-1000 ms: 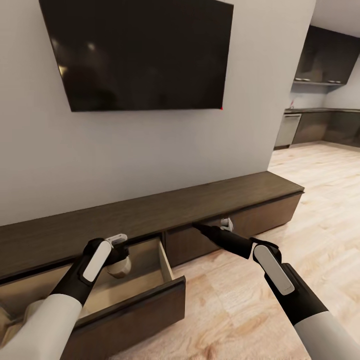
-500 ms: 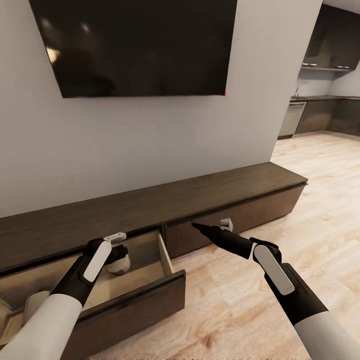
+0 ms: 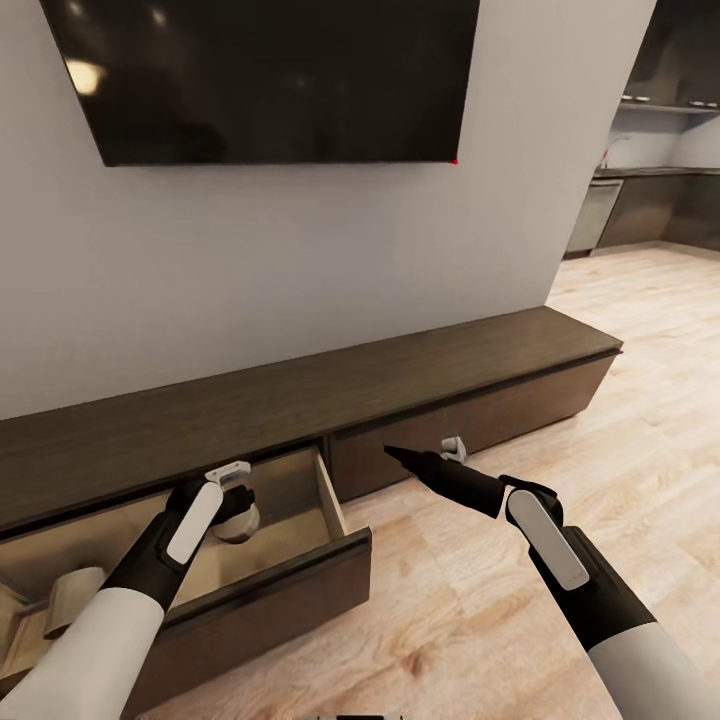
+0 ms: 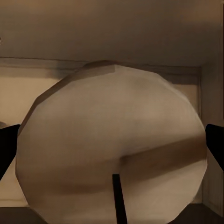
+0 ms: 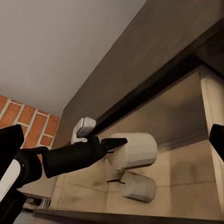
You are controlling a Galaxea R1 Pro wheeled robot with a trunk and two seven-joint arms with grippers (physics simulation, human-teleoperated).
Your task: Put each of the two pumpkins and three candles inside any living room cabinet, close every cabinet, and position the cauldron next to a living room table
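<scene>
My left gripper (image 3: 238,500) grips a stubby beige wax candle (image 5: 133,150) by its sides over the dark wooden cabinet's (image 3: 330,395) drawer; light, rigid, probably slick. Right gripper (image 3: 455,447) spread, empty.

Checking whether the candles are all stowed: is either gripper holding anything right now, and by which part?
The left gripper holds a candle by its round sides over the open cabinet drawer. The right gripper holds nothing.

Cabinet (image 3: 420,375): long, low, dark brown, against the wall on the wooden floor (image 3: 560,500).
Open drawer (image 3: 300,575): pulled out, pale inside.
Drawer contents: a candle (image 3: 75,592) lying on its bottom.
</scene>
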